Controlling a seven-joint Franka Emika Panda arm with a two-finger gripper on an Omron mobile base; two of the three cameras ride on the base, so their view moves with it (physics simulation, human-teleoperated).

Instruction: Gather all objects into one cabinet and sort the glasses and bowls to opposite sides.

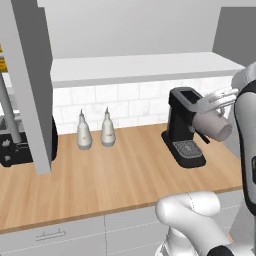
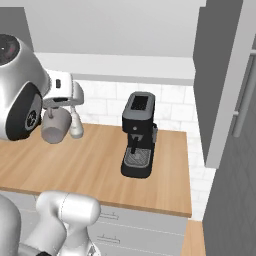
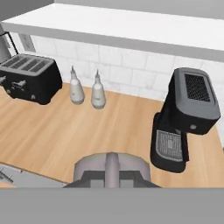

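- While the white arm reaches above the wooden table [image 1: 120,175], its pincer [image 1: 216,102] is closed on a grey mug [image 1: 212,125], holding it in the air.
- From the right base view, the mug [image 2: 54,127] hangs tilted under the pincer [image 2: 60,104], well above the table.
- A black coffee machine [image 1: 184,127] stands on the table just beside the raised mug.
- Two white bottles [image 1: 95,130] stand side by side against the white tiled wall.
- A black toaster [image 3: 29,78] sits on the table, left of the bottles in the hand view.
- Overhead runs the thick white bottom board of the wall cabinet [image 1: 145,67].
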